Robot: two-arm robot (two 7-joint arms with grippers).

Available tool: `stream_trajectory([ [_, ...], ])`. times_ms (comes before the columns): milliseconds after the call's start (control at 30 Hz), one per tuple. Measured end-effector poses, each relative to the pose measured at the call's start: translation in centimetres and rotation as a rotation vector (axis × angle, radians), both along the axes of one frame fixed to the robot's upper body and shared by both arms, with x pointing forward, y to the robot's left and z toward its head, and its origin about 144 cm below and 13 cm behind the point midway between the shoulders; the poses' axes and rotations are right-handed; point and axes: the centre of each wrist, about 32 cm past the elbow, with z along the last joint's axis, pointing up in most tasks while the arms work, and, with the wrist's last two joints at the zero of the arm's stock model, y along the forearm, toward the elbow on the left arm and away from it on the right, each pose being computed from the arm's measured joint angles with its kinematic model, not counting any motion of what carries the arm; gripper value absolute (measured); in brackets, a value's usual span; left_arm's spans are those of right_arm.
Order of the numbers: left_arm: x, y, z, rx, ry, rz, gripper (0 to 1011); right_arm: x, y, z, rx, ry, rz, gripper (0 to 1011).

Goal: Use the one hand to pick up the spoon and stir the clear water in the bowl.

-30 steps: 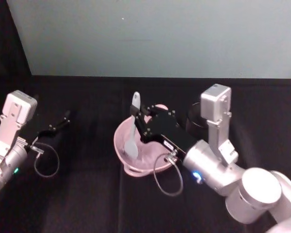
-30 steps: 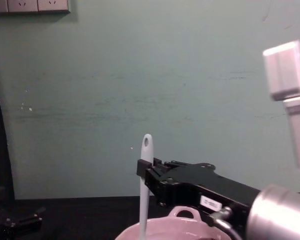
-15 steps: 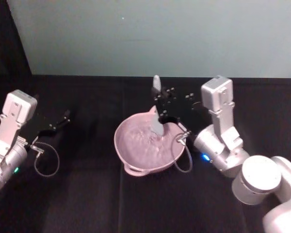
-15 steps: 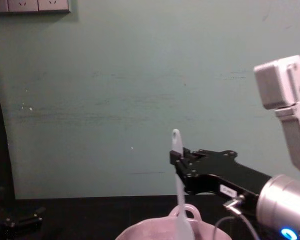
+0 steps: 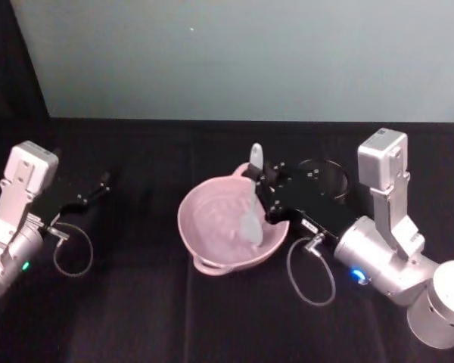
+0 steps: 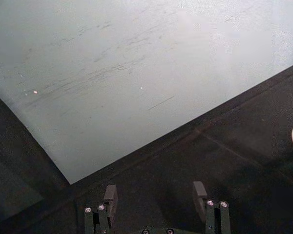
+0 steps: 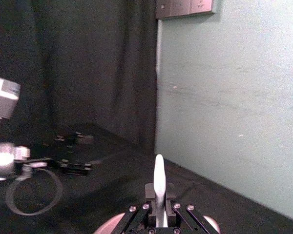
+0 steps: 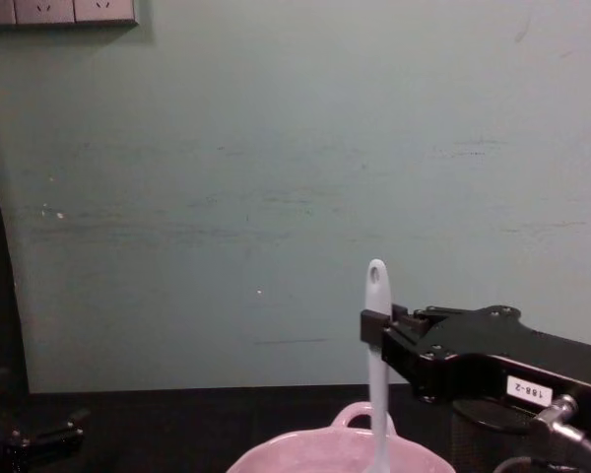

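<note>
Since half a second back the right gripper (image 5: 262,193) has pulled away from the bowl's far rim and shifted a little to the right. It has carried the spoon (image 5: 251,221) along, so the spoon's head now sits in the right half of the bowl (image 5: 188,227) instead of at its far side. Its jaws are clamped on the spoon's handle just below the oval hole, and the chest view shows the handle (image 8: 376,340) standing nearly upright, dipping behind the bowl's rim (image 8: 315,459). The clear water (image 5: 216,218) shows as faint ripples inside the bowl. The bowl stands mid-table, well clear of every edge, its small loop handle facing the near edge. A black mesh cup (image 5: 329,175) stands just behind the right gripper, toward the far edge, partly hidden by the gripper's body. A grey cable (image 5: 290,266) loops down from the silver wrist over the table, to the right of the bowl. The left gripper (image 5: 102,184) is parked near the table's left edge, well apart from the bowl, with its fingers (image 6: 110,197) spread wide over bare cloth. Black cloth covers the table (image 5: 136,302), which runs back to a pale green wall (image 5: 250,60). From the right wrist, a dark curtain (image 7: 88,63) hangs beside that wall and a socket plate (image 7: 185,7) sits high on it.
</note>
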Motion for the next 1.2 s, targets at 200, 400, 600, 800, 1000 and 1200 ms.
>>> stream_trajectory([
  [200, 0.0, 0.0, 0.0, 0.0, 0.0, 0.0, 1011, -0.5, 1.4, 0.2, 0.046, 0.067, 0.065, 110],
  [400, 0.0, 0.0, 0.0, 0.0, 0.0, 0.0, 1011, 0.7, 3.6, -0.2, 0.084, 0.083, 0.09, 110],
  [600, 0.0, 0.0, 0.0, 0.0, 0.0, 0.0, 1011, 2.3, 5.1, -1.1, 0.103, 0.035, 0.027, 111],
  [800, 0.0, 0.0, 0.0, 0.0, 0.0, 0.0, 1011, 4.0, 5.4, -2.2, 0.067, -0.086, -0.113, 111],
  [1000, 0.0, 0.0, 0.0, 0.0, 0.0, 0.0, 1011, 4.6, 3.7, -2.5, 0.015, -0.141, -0.195, 110],
  [1200, 0.0, 0.0, 0.0, 0.0, 0.0, 0.0, 1011, 3.4, 1.4, -1.7, -0.029, -0.117, -0.198, 111],
])
